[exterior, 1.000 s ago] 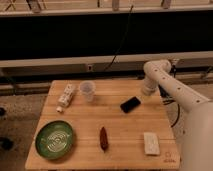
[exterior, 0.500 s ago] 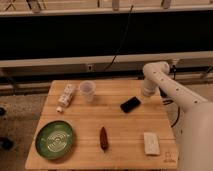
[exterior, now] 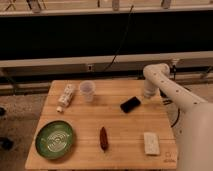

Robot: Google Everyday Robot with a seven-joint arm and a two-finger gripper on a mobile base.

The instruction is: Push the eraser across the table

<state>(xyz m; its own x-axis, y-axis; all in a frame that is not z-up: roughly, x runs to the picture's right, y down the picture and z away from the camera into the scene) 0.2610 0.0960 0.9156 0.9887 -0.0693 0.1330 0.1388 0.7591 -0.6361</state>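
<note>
The eraser (exterior: 130, 104), a small flat black block, lies on the light wooden table (exterior: 115, 125) right of centre, towards the far side. My gripper (exterior: 146, 94) hangs at the end of the white arm just right of the eraser and slightly behind it, close to the tabletop. A small gap shows between the gripper and the eraser.
A clear plastic cup (exterior: 87, 90) and a white tube-like item (exterior: 65, 97) stand at the far left. A green plate (exterior: 54, 139) sits at the near left, a dark red elongated item (exterior: 103, 137) near the front middle, a whitish block (exterior: 151, 143) at the near right.
The arm and gripper have barely shifted. The eraser lies where it was.
</note>
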